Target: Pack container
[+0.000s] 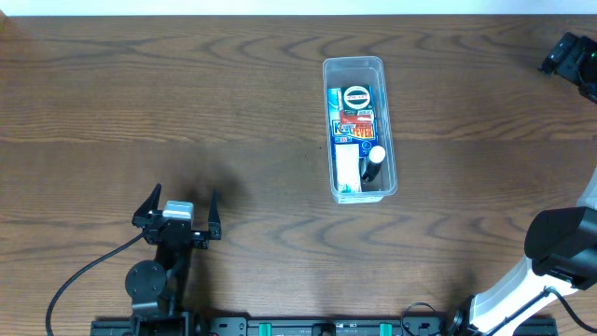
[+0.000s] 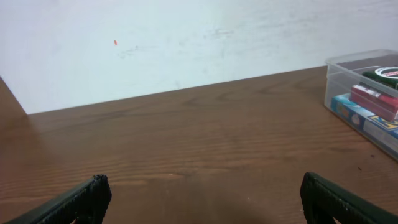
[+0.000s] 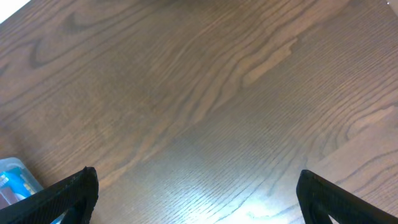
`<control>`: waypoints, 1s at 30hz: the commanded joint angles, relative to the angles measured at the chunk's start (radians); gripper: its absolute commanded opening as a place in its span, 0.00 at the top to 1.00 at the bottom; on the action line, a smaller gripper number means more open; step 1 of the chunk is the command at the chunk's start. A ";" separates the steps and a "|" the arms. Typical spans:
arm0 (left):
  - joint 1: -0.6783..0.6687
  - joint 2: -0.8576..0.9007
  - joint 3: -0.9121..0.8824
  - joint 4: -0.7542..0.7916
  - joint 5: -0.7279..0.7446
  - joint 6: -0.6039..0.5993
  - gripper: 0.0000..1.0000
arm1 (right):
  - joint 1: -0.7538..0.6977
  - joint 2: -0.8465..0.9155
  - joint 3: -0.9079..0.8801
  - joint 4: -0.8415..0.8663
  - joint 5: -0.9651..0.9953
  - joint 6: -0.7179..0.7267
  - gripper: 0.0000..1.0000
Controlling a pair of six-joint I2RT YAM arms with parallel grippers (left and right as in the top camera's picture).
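Packing looks close to finished: the container (image 1: 353, 63) sits right of centre on the table (image 1: 187, 93), already holding small boxes (image 1: 355, 117) and a white-capped item (image 1: 375, 157), with nothing loose visible on the wood. What remains, if anything, cannot be told. Left gripper (image 1: 184, 198) near the front edge, fingers spread wide and empty; container well apart, ahead and to its right, at the right edge of the left wrist view. Right gripper (image 3: 196, 199) also splayed and empty, off at the far right corner, well clear.
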 commanded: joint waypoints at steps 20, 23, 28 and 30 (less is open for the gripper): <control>0.004 -0.005 -0.021 -0.037 0.016 -0.004 0.02 | -0.010 0.010 0.000 -0.001 0.006 0.006 0.01; 0.004 -0.005 -0.021 -0.037 0.016 -0.004 0.02 | -0.010 0.010 0.000 -0.001 0.006 0.006 0.01; 0.004 -0.005 -0.021 -0.037 0.016 -0.004 0.02 | -0.010 0.010 0.000 -0.001 0.006 0.006 0.01; 0.004 -0.005 -0.021 -0.037 0.016 -0.004 0.02 | -0.010 0.010 0.000 -0.001 0.006 0.006 0.01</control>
